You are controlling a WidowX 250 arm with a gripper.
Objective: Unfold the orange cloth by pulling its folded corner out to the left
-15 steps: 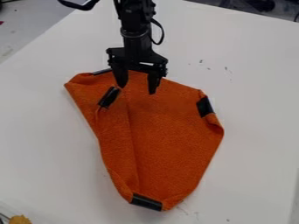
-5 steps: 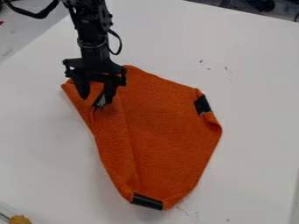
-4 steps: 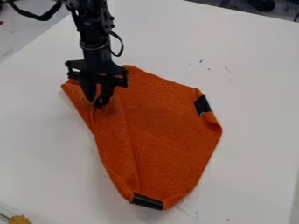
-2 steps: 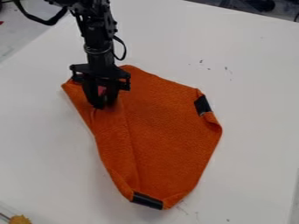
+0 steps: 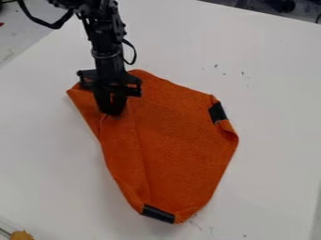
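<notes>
The folded orange fabric cloth (image 5: 179, 136) lies on the white flat-topped table (image 5: 276, 140), with one black rectangular patch (image 5: 217, 113) at its right edge and another black strip (image 5: 158, 214) at its near end. Over the cloth's far left part hangs the black two-finger gripper (image 5: 111, 112), its fingertips together on the fold there. Small dark marks (image 5: 216, 65) lie on the table behind the cloth, to the right of the gripper. A yellow-orange fuzzy piece (image 5: 22, 235) sits at the near left corner of the view

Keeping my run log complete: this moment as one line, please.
claw: closed, apparently pinching orange cloth | cloth: partly folded, on white table | black patches: right edge, bottom corner
</notes>
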